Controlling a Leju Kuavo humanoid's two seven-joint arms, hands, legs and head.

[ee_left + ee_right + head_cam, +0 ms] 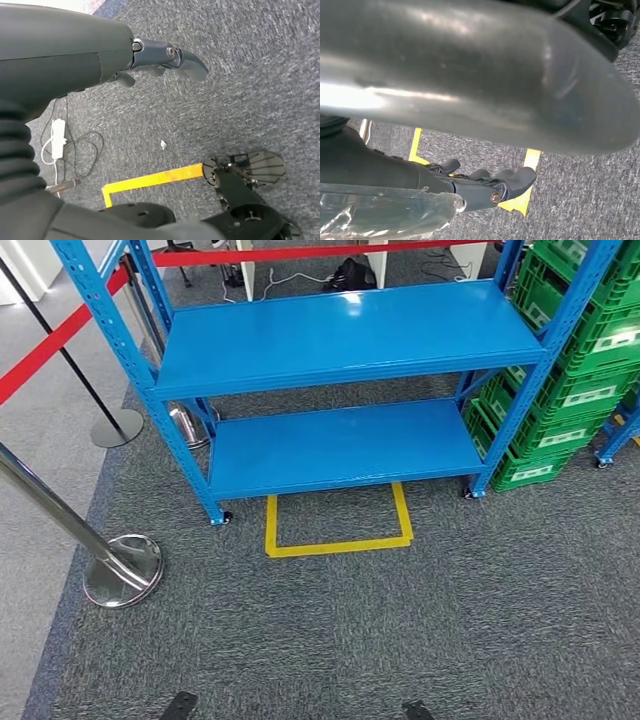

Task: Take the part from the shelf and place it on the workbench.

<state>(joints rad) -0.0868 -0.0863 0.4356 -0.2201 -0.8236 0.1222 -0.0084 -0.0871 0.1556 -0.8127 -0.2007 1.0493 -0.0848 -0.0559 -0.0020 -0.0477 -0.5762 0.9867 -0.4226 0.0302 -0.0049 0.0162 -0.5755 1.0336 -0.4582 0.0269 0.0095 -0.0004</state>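
Observation:
A blue metal shelf [340,340] stands ahead of me in the head view, and both boards that I see are bare. No part shows on them. My left hand [166,57] hangs over the grey carpet with its fingers stretched out and nothing in them. My right hand [490,187] also hangs over the carpet, its dark fingers extended and holding nothing. A broad shiny grey shape [471,75] lies close across the right wrist view, and I cannot tell what it is. A clear film [384,212] lies along the right wrist.
A yellow tape square [340,540] marks the carpet in front of the shelf. Stacked green crates [581,360] stand to its right. Chrome stanchions [124,570] with a red belt [53,345] line the left side. A white adapter with cable [58,137] lies on the floor.

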